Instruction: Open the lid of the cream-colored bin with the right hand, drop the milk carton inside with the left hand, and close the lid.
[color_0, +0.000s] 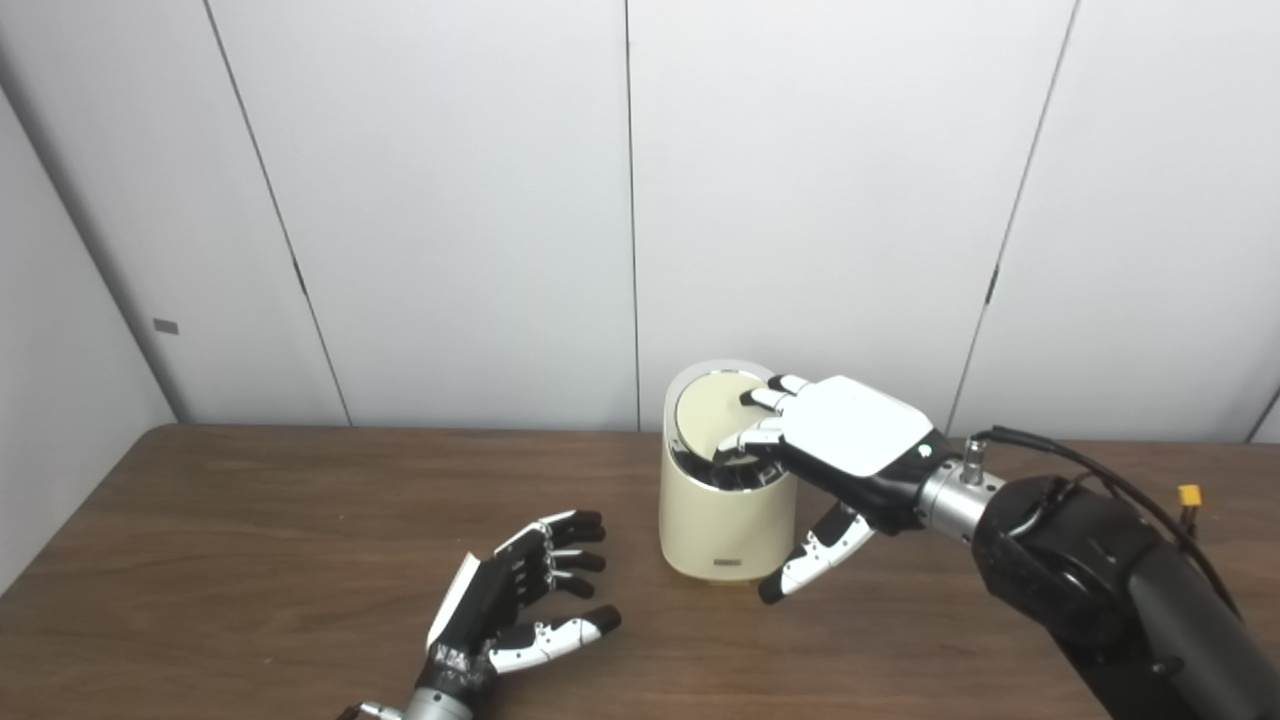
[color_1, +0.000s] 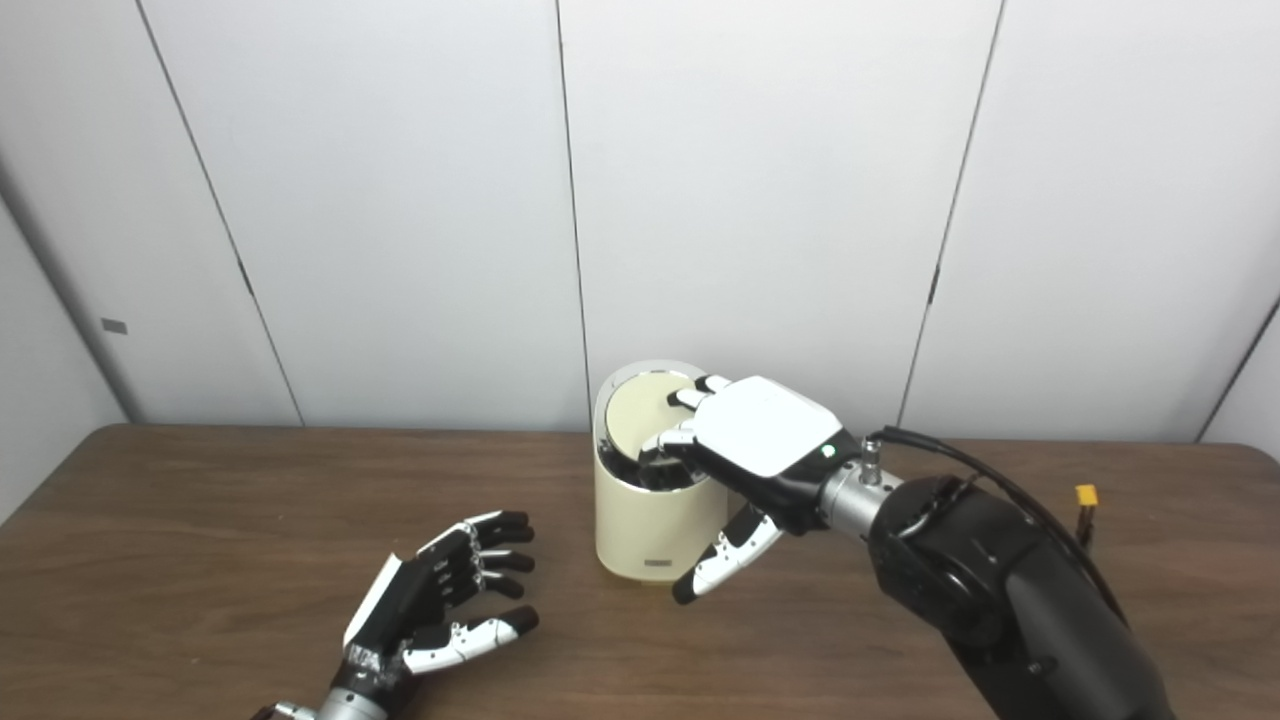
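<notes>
Right hand (color_0: 850, 435): fingers (color_0: 765, 397) curled over the bin's top from the right, tips resting on the lid (color_0: 715, 412); thumb hangs free down the bin's right flank, clasping nothing. Contact reads as a press or hook on the lid, not a grip around anything.

Lid: cream disc, flush in the bin's slanted top, chrome rim showing beneath its near edge; judged closed.

Cream-colored bin (color_0: 722, 520): upright cylinder, long axis vertical, mid-counter, directly left of the right palm.

Left hand (color_0: 520, 595): palm inward, fingers spread, holding nothing; rests low on the counter (color_0: 250, 520), near the bin's left front but clear of it.

Milk carton: not visible in either view; location cannot be told.

Governing relation: the lid lies beneath the right fingertips and hinges rearward. The right hand is the nearer.
</notes>
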